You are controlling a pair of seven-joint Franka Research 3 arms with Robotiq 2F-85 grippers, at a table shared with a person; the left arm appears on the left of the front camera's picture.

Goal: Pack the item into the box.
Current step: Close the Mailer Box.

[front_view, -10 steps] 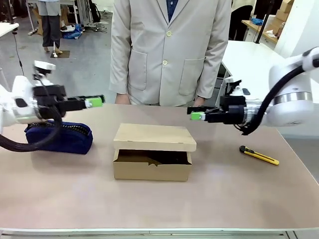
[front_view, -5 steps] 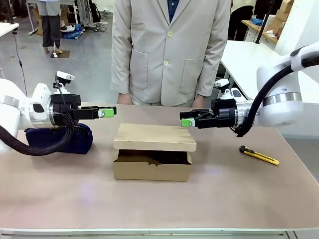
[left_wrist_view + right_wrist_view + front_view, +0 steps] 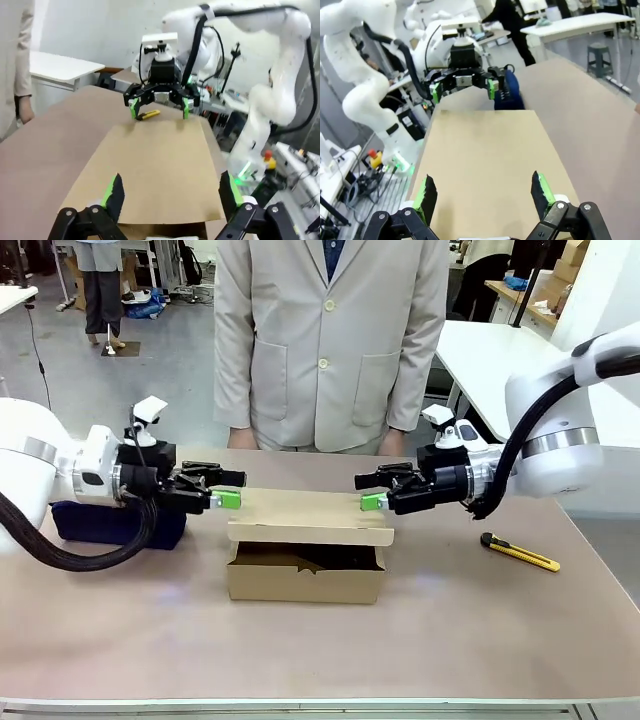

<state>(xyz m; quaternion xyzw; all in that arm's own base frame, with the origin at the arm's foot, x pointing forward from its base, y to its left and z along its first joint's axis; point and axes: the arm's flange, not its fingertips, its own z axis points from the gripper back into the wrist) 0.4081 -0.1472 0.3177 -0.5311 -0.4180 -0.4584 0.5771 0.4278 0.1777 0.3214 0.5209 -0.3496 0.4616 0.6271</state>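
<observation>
Both arms in over the box [image 3: 300,585], one at each short end of its lid [image 3: 310,512]. Left gripper [image 3: 235,490] is spread wide and empty, at the lid's left edge. Right gripper [image 3: 364,491] is likewise spread and empty, at the right edge. In each wrist view that gripper's green pads [image 3: 114,192] stand over the near end of the lid with plain cardboard between them. Whether any pad touches the lid, cannot tell. The lid lies nearly flat, with a dark gap open along the front. Something dark lies inside, seen through that gap, and I take it for the stapler [image 3: 330,558], already packed, though its shape is too shadowed to confirm. Nothing else can be made out in the box. Step in hand looks like shutting the lid. To do it well, bring both grippers down together and level so the lid does not twist on its hinge. Press near the front edge, where the gap is, and gently, since the light carton may skid or buckle on the table [image 3: 320,660]. The blue pouch [image 3: 100,523] sits behind the left arm, zipped, contents unseen. The yellow knife [image 3: 520,553] lies well off to the right. A person [image 3: 330,350] stands at the far side.
</observation>
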